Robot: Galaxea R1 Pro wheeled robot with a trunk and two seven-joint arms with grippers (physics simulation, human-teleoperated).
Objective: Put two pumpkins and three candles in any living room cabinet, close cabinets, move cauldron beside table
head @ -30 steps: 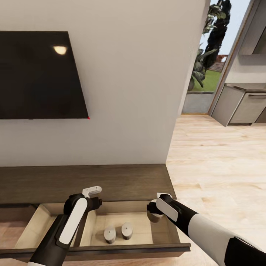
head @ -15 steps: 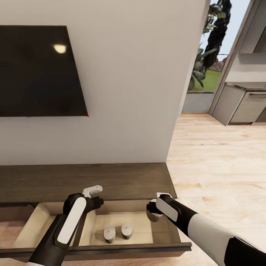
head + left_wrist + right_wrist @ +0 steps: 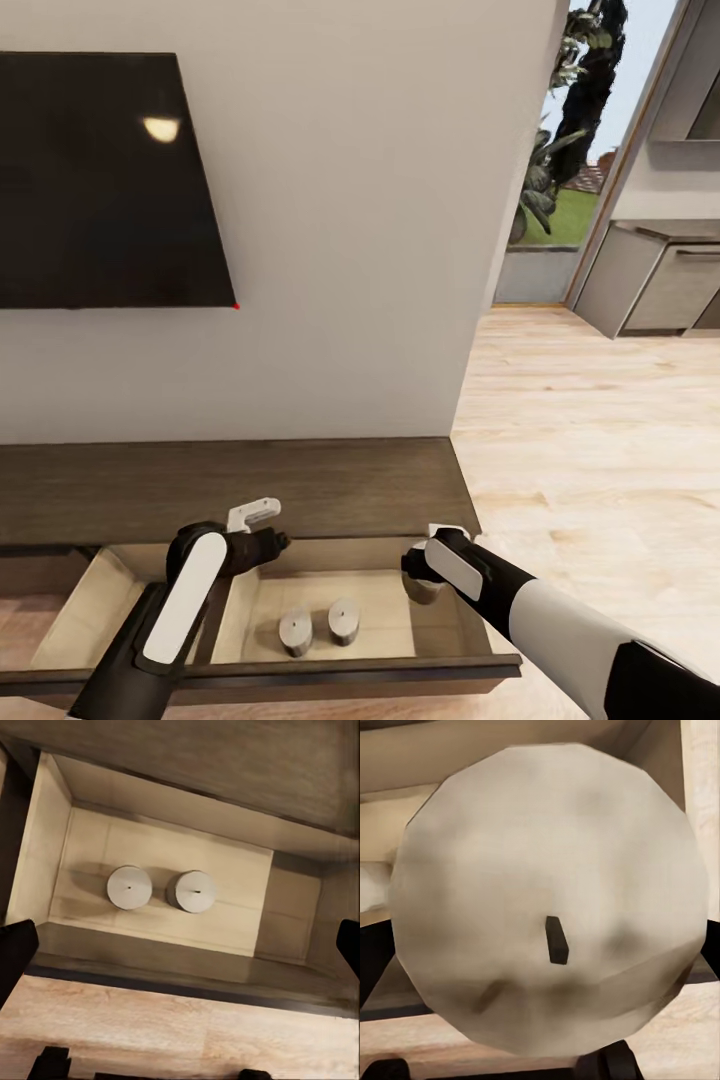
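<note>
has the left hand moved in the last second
Yes. The left hand has risen slightly and eased right, further over the open drawer, judged against the two candles inside.

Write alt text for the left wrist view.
Two candles, one beside the other, stand apart in an open beige drawer of the dark cabinet, seen from above. The left tool's dark fingertips sit wide apart at the frame's edges.

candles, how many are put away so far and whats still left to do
Two candles already stand in the open drawer of the cabinet. The third candle sits between the fingers of the right pincer, held over the drawer's right end and not yet set down. The left pincer hangs open. Left: release it, shut the drawer, then the pumpkins and cauldron.
</note>
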